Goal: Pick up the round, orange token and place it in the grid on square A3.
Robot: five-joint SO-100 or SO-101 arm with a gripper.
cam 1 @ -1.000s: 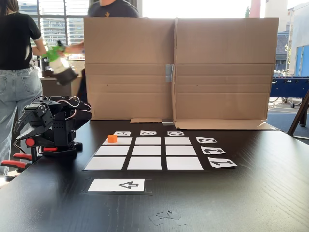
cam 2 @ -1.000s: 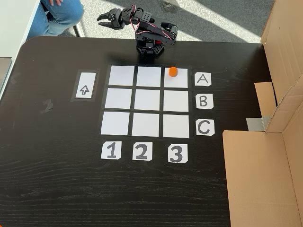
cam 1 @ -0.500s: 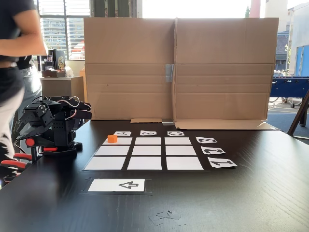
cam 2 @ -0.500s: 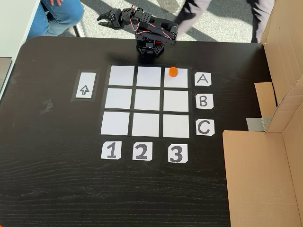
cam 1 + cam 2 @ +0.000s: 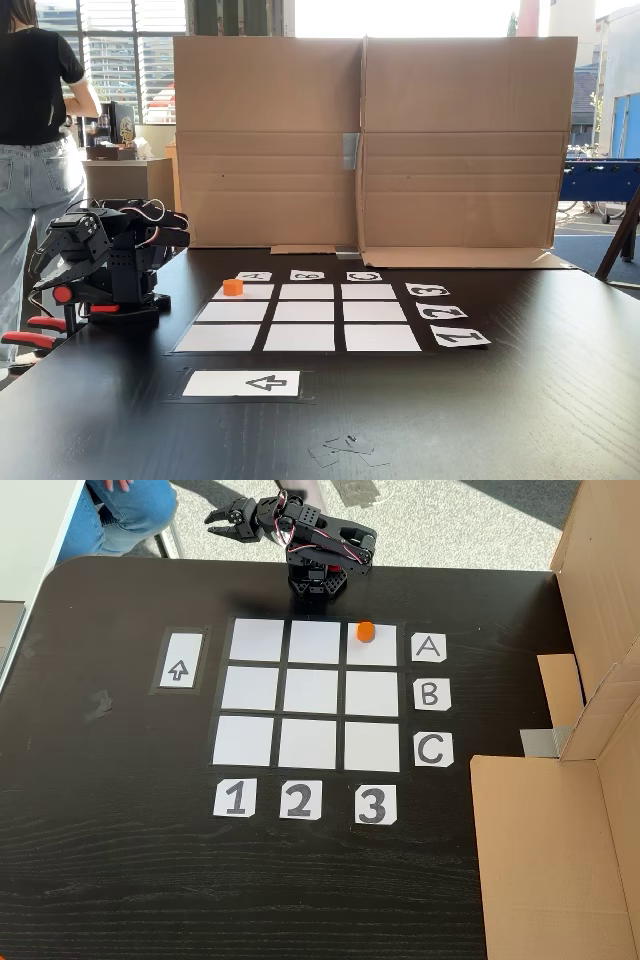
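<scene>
Your round, orange token [image 5: 366,631] already sat on square A3 [image 5: 372,651] of the grid [image 5: 311,693], your gripper [image 5: 226,516] released and empty well beyond it; any re-grasp risked knocking the token off-cell.

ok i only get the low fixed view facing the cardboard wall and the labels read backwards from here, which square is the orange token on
Observer: From above, a fixed view shows the round orange token on square A3, in line with label A and label 3.
Operator: fully inside it or over a gap
Observer: Fully on the white, close to the cell's edge nearest the arm base.
Operator: and the claw
Observer: The claw points left in that view, away from the token, holding nothing.
</scene>
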